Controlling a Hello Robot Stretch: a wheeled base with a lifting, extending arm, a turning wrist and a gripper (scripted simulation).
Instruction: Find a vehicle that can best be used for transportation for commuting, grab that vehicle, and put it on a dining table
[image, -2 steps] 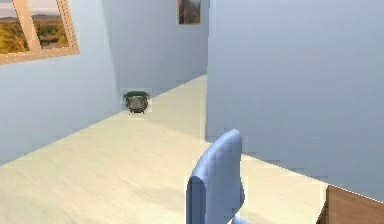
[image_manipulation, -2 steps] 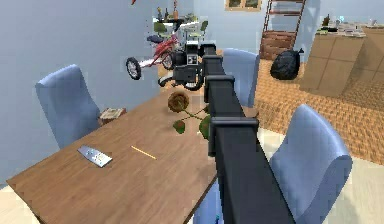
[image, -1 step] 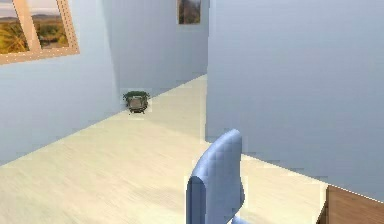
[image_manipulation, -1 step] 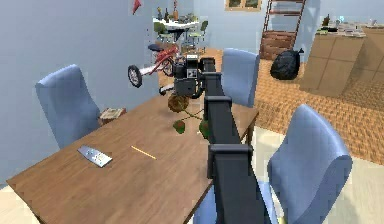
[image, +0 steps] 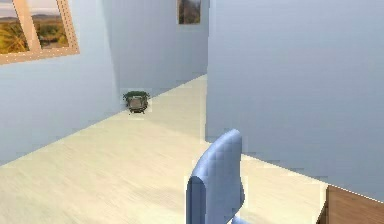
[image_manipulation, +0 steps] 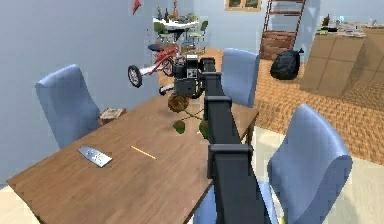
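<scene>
A small red tricycle (image_manipulation: 150, 66) with a pale front wheel hangs in the air past the far end of the wooden dining table (image_manipulation: 120, 165), clear of the tabletop. It sits at the fingers of my gripper (image_manipulation: 170, 74), which holds it. The dark arm (image_manipulation: 222, 140) runs up from the bottom edge over the table's right half. In the forward view a corner of the table (image: 352, 206) shows at the lower right.
On the table lie a remote (image_manipulation: 95, 156), a pencil (image_manipulation: 143, 152), a brown round thing (image_manipulation: 178, 103) and green bits (image_manipulation: 181, 126). Blue chairs (image_manipulation: 68, 100) (image_manipulation: 240, 72) (image_manipulation: 312, 160) (image: 220, 180) ring it. A black bag (image_manipulation: 285, 65) and boxes (image_manipulation: 338, 60) stand beyond. A dark pot (image: 137, 100) sits by the wall.
</scene>
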